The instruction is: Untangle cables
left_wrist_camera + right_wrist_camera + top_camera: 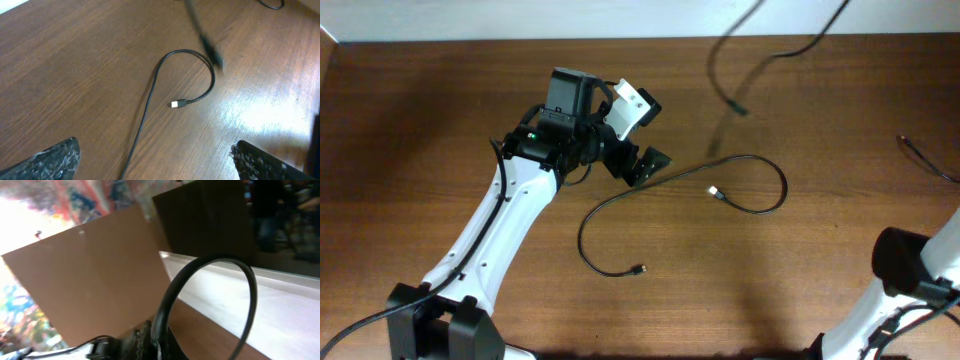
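Left gripper [642, 163] is hovering with fingers spread wide, pinching nothing. Looped cable [150, 95] is lying flat on the table [420, 120] just beyond the gripper, its white-tipped plug [174, 104] curling back inside the loop. A second cable [728, 92], blurred, is swinging in the air farther from the gripper, near the loop's top. A third cable [923, 156] is lying well apart from the gripper, past the loop. Right gripper: shut, holding a cable.

Risks, as judgement: the thin cord may be slipping out from between closing fingers, leaving them clamping wood. Dragging the loop may be pulling it across the second cable and re-tangling. The plug may be snagging inside its own loop.
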Tool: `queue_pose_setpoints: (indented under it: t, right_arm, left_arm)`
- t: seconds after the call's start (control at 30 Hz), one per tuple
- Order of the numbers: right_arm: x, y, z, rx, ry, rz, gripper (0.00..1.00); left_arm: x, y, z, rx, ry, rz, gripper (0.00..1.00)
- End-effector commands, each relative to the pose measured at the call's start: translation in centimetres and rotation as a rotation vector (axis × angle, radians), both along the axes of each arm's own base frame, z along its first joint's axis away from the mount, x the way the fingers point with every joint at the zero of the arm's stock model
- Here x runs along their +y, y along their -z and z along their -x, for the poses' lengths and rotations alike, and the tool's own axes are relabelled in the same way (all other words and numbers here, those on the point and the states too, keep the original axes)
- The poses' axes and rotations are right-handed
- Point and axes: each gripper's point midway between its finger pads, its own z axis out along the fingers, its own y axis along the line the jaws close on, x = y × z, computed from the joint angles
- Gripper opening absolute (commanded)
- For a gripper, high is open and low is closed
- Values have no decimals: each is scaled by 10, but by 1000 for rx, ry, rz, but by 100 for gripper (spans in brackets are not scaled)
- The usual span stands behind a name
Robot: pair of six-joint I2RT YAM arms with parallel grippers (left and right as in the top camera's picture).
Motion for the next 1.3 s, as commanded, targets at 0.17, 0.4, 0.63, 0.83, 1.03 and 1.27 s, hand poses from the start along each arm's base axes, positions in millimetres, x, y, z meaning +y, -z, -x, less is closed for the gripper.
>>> queue_pose_setpoints:
  t: [0.17,0.4,0.63,0.83,1.03,1.27]
  right_arm:
    - [-102,75,-97,84,225,-19,4]
    - [-174,197,-186,275,560,30,4]
    - [-313,323,-173,638,1345,420,4]
    - [-379,402,-134,803,1665,684,4]
    - [-416,435,-105,879,1712,700,91]
    - [-378,398,-94,896,1572,660,99]
  left_arm:
    - [-2,1,0,0,20,6,99]
    - [-2,1,0,0,20,6,99]
    - [-2,1,0,0,20,6,99]
    - [-2,1,0,1,19,6,99]
    - [-2,1,0,0,20,6,99]
    - [-2,1,0,0,20,6,99]
